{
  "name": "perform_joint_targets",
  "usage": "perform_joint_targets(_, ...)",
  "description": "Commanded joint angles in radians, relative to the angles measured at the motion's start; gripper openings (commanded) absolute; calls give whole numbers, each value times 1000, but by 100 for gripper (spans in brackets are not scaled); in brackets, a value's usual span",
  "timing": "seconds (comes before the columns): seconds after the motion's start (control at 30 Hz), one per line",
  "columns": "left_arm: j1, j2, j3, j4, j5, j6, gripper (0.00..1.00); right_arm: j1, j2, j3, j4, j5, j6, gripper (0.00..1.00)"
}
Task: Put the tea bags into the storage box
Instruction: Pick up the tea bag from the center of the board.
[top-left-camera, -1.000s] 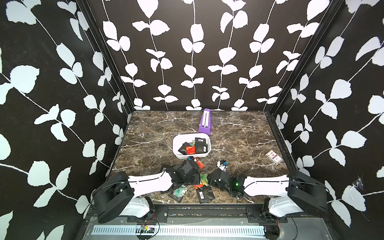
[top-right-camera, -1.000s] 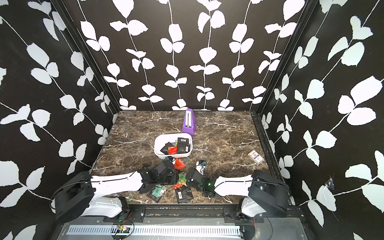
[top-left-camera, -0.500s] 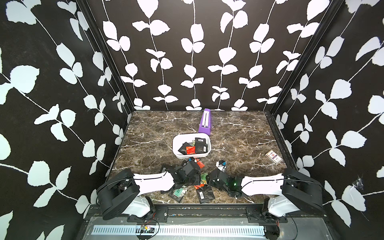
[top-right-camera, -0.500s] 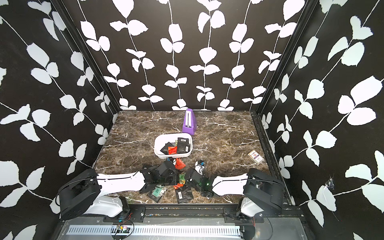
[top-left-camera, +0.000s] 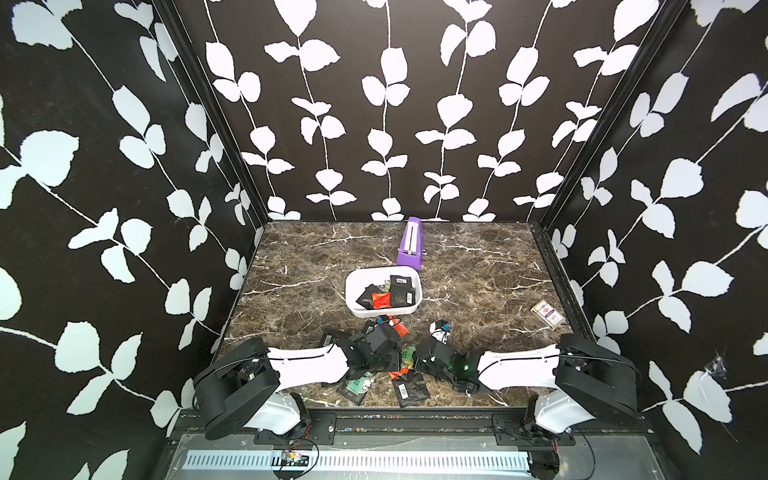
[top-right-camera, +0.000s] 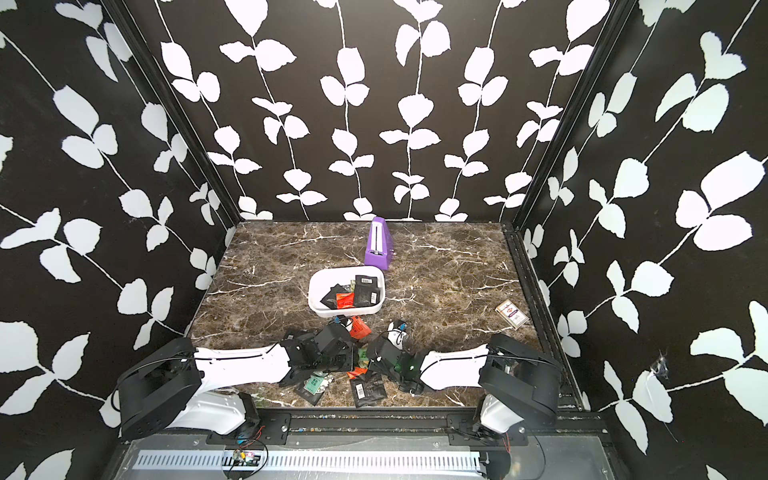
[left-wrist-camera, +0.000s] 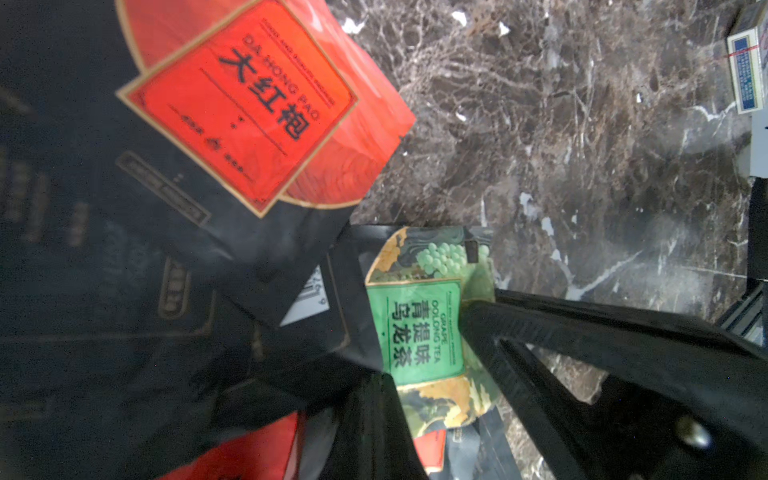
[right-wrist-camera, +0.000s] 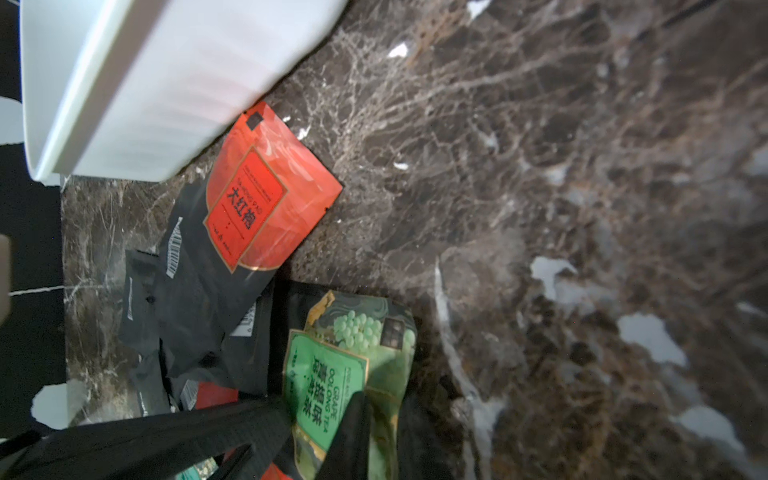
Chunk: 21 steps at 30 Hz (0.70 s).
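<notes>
My left claw is open; my right claw sits on the green tea bag, clamped or not I cannot tell. Both hang just on my side of the white box, among loose tea bags; a few more lie inside it.

I take the long purple box with its white strip as my mark. It lies on the brown marble tabletop, close to the black, white-leafed wallpaper behind it. Well to the box's right and nearer me lies a clear-wrapped card pack with red-blue print. Nearer me than the box sits a small white-and-black item that I can't identify.
</notes>
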Motion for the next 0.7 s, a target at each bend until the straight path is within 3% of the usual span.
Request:
perform_joint_targets(0.0, -6, -6, -26, -37, -13, -2, 3, 7, 1, 48, -41, 10, -18, 9)
perform_joint_targets(0.1, -6, -36, -19, -55, -22, 4, 3, 7, -18, 72, -94, 25, -37, 1)
perform_joint_targets(0.23, -7, -91, 2, -90, -42, 14, 6, 7, -52, 102, -164, 49, -66, 0)
perform_joint_targets(0.5, -6, -281, 41, -199, -134, 32, 29, 5, -194, 153, -379, 119, -135, 0)
perform_joint_targets(0.67, -6, -400, 41, -294, -229, 39, 35, -20, -350, 202, -554, 161, -198, 0)
